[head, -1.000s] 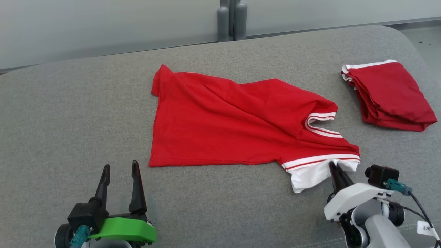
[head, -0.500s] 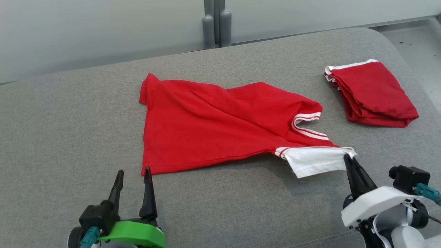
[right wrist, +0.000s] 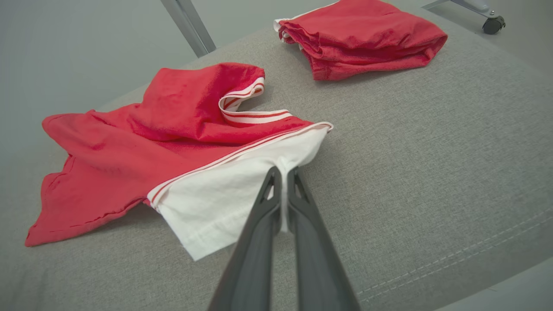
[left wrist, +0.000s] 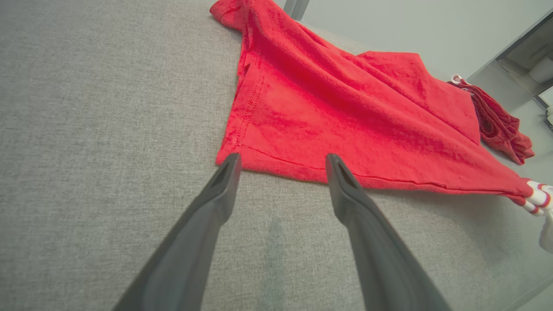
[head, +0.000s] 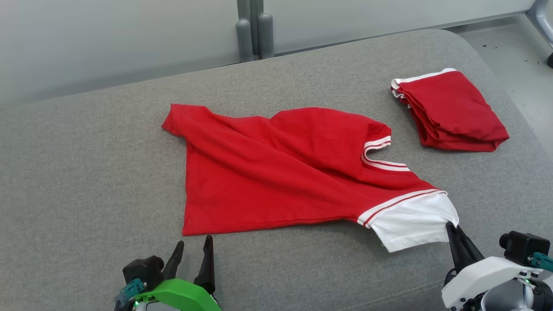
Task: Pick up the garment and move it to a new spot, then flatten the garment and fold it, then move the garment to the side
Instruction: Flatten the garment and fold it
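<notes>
While right end effector (right wrist: 284, 172) pinches garment (head: 276, 172), folded pile (head: 453, 108) well apart

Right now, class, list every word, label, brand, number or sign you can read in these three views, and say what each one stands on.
None: no text can be read in any view.
red shirt: plain cloth, white sleeve and striped trim, no print or label showing.
folded red garment: no lettering showing.
grey cushion, left gripper, right gripper: no marks or signs to read.
</notes>
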### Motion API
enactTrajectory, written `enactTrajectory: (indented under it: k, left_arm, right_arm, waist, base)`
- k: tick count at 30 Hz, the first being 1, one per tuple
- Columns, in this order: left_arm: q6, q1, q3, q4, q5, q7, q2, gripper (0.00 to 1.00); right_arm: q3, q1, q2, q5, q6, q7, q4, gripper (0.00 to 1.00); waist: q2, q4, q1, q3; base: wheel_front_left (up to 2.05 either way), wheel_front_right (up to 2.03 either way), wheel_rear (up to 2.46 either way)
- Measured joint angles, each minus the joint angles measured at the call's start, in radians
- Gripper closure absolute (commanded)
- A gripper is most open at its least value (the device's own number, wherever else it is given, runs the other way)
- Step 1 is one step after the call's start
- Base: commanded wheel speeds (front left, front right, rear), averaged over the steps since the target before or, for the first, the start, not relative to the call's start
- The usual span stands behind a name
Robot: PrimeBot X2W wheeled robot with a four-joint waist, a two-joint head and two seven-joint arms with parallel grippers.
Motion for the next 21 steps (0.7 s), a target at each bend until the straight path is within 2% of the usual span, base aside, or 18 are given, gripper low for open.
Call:
enactTrajectory:
  k: [8,21]
  left_arm:
    - [0.016,-0.083,-0.038,0.153,-0.076,0.045,-0.001,0.00]
    - [0.043,-0.260,-0.039,0.381,-0.209,0.034,-0.001,0.00]
  right_arm:
    - [0.015,-0.020,0.000,-0.001,0.000,-0.014,0.031,1.00]
    - [0.047,-0.071,0.000,-0.007,0.000,-0.036,0.046,1.00]
  waist:
    - [0.0000,-0.008,0.0000,0.012]
    - [0.0000,-0.036,0.0000,0.055]
  base:
    - [0.00,0.00,0.00]
    - [0.00,0.00,0.00]
